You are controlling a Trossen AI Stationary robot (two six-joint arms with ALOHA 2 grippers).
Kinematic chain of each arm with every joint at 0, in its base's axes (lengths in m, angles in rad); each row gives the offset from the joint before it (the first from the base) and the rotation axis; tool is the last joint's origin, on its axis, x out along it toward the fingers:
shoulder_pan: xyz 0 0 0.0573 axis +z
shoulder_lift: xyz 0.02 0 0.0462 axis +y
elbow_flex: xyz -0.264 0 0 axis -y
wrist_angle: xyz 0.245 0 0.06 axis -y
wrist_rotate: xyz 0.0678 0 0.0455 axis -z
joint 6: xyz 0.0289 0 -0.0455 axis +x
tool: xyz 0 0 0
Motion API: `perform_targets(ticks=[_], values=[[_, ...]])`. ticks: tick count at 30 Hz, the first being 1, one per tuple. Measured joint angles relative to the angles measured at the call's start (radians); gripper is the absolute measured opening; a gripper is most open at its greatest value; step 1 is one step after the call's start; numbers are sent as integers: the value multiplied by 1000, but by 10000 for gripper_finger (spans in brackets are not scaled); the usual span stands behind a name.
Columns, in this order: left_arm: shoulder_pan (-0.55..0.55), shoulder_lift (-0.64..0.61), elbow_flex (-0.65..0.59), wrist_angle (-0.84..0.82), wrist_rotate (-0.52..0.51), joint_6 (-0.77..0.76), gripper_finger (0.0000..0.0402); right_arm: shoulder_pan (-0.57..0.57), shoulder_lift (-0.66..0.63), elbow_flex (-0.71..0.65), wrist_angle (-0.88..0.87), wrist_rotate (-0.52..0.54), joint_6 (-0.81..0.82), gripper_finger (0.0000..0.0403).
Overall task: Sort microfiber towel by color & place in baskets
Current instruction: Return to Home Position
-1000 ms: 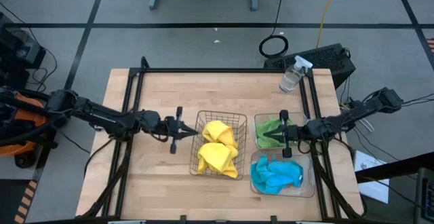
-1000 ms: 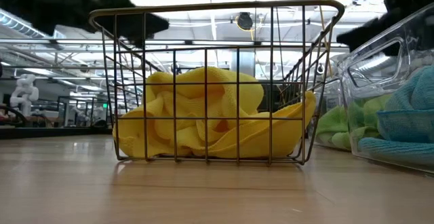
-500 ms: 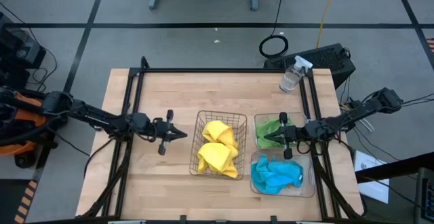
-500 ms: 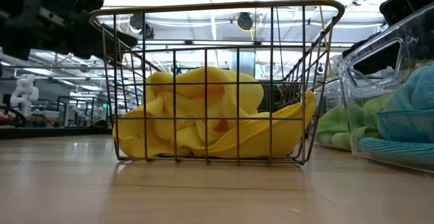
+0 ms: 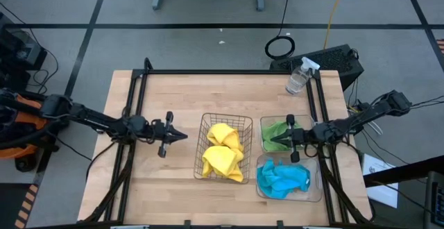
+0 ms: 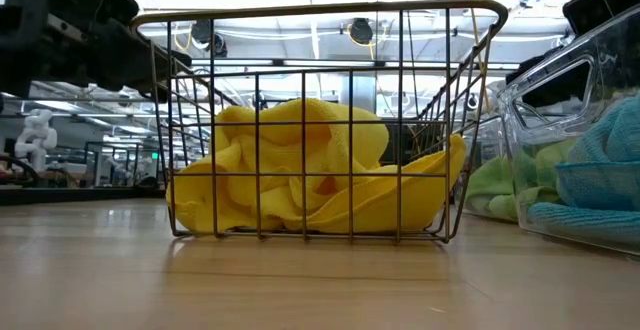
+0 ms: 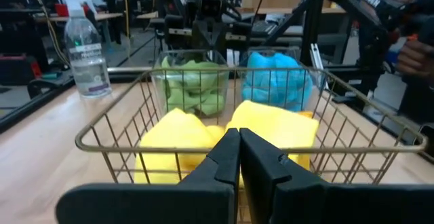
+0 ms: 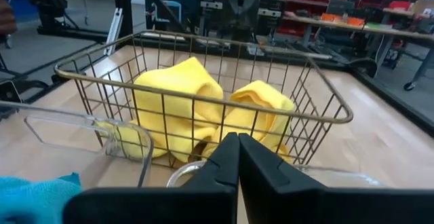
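Left end effector (image 5: 182, 137) closed, level, well extended — beside wire basket (image 5: 200, 144).

Spray bottle (image 5: 298, 77), counter (image 5: 173, 94)
The clear bottle is set upright at one corner; a cable coil (image 5: 279, 47) is seen on the floor.

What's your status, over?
Left gripper shut, empty, left of wire basket. Right gripper shut, empty, over green-towel tub. Yellow towels in basket, blue towels in other tub. Spray bottle at table corner, clear of both arms.
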Motion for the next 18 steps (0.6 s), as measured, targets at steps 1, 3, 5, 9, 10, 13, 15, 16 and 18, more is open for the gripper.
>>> perform_targets(ticks=[1, 3, 5, 9, 10, 13, 15, 16, 18], values=[[0, -9, 0, -1, 0, 1, 17, 0, -9, 0, -1, 1, -7, 0], [0, -31, 0, -21, -1, 6, 17, 0, -33, 0, -12, 1, -14, 0], [0, -56, 0, -50, -13, 7, 17, 0, -62, 0, -43, 1, -16, 0], [0, -118, 0, -107, -24, 6, 17, 0, -129, 0, -109, 1, -1, 0], [0, -134, 0, -123, -24, 6, 17, 0, -145, 0, -126, 0, 6, 0], [0, -180, 0, -170, -25, 7, 17, 0, -194, 0, -168, -3, 22, 0], [0, -213, -1, -223, -25, 23, 17, 0, -221, 0, -202, -3, 25, 0], [0, -230, -1, -248, -26, 26, 17, 0, -235, 0, -220, -3, 26, 0], [0, -266, -1, -287, -26, 26, 17, 0, -259, 0, -252, -3, 28, 0]])
